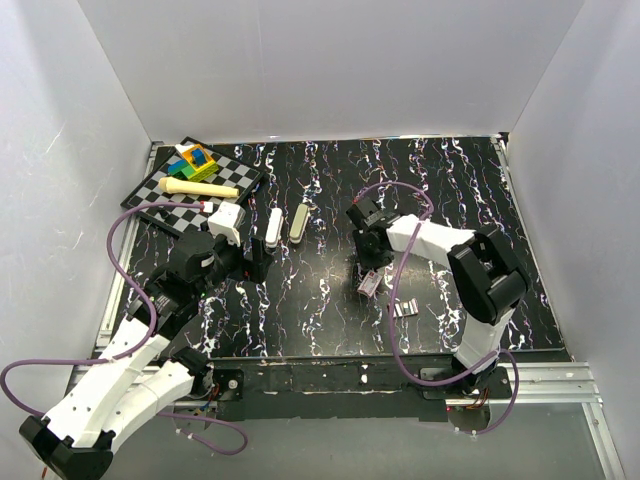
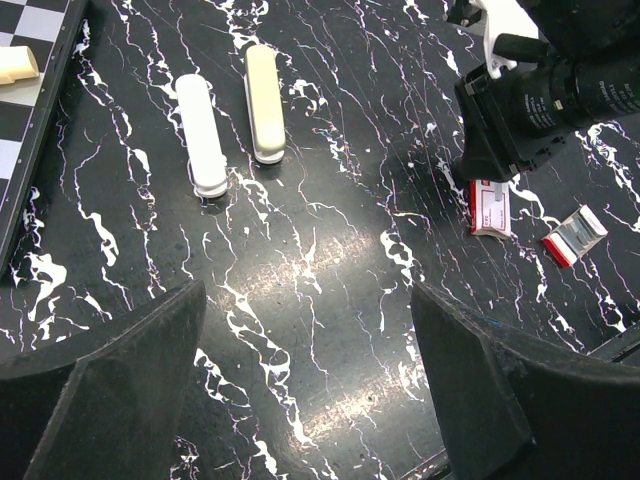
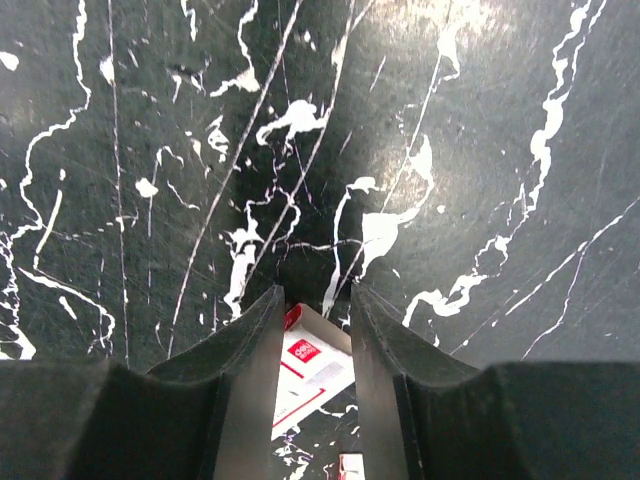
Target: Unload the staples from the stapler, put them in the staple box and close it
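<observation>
Plainly, the left tool (image 2: 307, 295) is spread wide and holds nothing, hanging over the black marbled table (image 2: 330, 400). Just beyond it the white stapler (image 2: 202, 135) lies flat, with a cream bar (image 2: 263, 105) close beside it, not touching. Farther right, the right tool (image 3: 312, 298) has its fingers a narrow gap apart, a small red-and-white box (image 3: 312, 365) between the tips, not yet gripped.

Top external high above the near edge, looking down on the whole marbled table (image 1: 330, 330), left wrist high, facing 12 o'clock, stapler (image 2: 202, 135) at 11 o'clock shared with top view, right wrist close, pointing down, red-and-white box (image 3: 312, 368) shared with left wrist
</observation>
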